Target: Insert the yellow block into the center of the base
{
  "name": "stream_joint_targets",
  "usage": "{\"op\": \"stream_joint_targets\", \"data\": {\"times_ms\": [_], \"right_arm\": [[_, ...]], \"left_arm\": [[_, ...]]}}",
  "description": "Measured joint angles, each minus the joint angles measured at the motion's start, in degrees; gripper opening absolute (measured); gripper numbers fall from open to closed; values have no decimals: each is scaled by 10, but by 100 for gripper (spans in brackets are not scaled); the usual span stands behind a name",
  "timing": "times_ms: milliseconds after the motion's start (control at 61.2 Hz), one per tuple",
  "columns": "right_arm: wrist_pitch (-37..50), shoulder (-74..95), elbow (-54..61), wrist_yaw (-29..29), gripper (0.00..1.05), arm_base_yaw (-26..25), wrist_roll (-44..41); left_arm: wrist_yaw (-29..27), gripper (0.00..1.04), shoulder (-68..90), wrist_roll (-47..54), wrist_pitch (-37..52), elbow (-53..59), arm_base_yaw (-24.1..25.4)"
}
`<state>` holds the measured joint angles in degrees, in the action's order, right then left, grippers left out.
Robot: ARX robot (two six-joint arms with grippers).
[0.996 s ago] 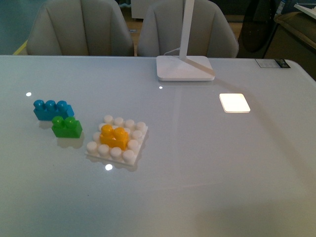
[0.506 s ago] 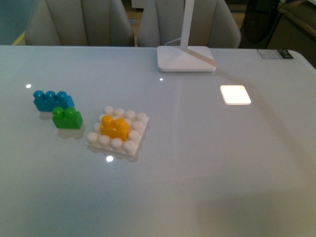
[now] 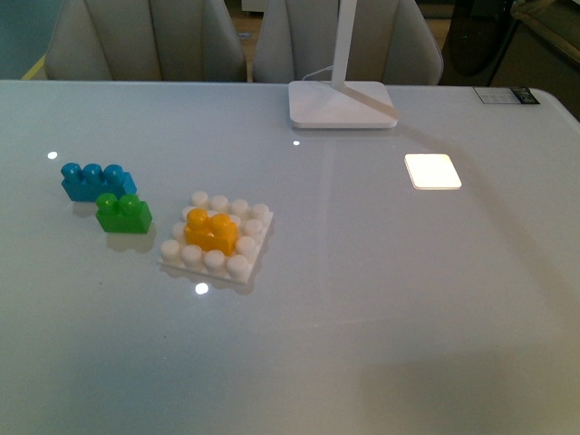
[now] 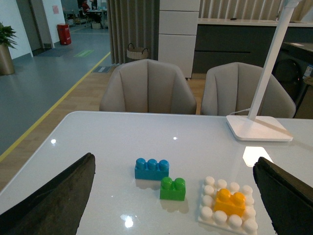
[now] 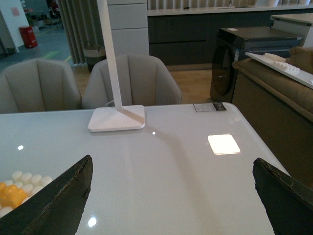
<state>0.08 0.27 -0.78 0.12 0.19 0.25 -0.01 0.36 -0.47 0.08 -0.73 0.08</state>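
The yellow block [image 3: 210, 231] sits seated on the middle studs of the white studded base [image 3: 251, 257], left of the table's centre; neither arm shows in the front view. From the left wrist, the yellow block [image 4: 230, 201] rests on the base [image 4: 207, 214] between the wide-apart dark fingers, and my left gripper [image 4: 178, 196] is open, held back from it and touching nothing. My right gripper [image 5: 171, 196] is also open over bare table, with the yellow block [image 5: 10, 194] and base [image 5: 30, 178] at that picture's edge.
A green two-stud brick [image 3: 123, 214] and a blue three-stud brick [image 3: 94, 180] lie just left of the base. A white lamp foot [image 3: 342, 103] stands at the back, a glowing square patch [image 3: 432, 170] to the right. Chairs line the far edge.
The front view has shifted slightly, so everything on the table sits a little higher in the picture than one second ago. The block, base and bricks keep their places.
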Motion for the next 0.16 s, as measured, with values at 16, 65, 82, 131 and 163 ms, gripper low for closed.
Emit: {"op": "stream_joint_targets", "data": {"times_ms": [16, 65, 82, 131, 163], "right_arm": [[0, 0, 0, 0, 96, 0, 0], [0, 0, 0, 0, 96, 0, 0], [0, 0, 0, 0, 96, 0, 0], [0, 0, 0, 0, 96, 0, 0], [0, 0, 0, 0, 96, 0, 0]], "left_arm": [[0, 97, 0, 0, 0, 0, 0], [0, 97, 0, 0, 0, 0, 0], [0, 97, 0, 0, 0, 0, 0], [0, 97, 0, 0, 0, 0, 0], [0, 97, 0, 0, 0, 0, 0]]}}
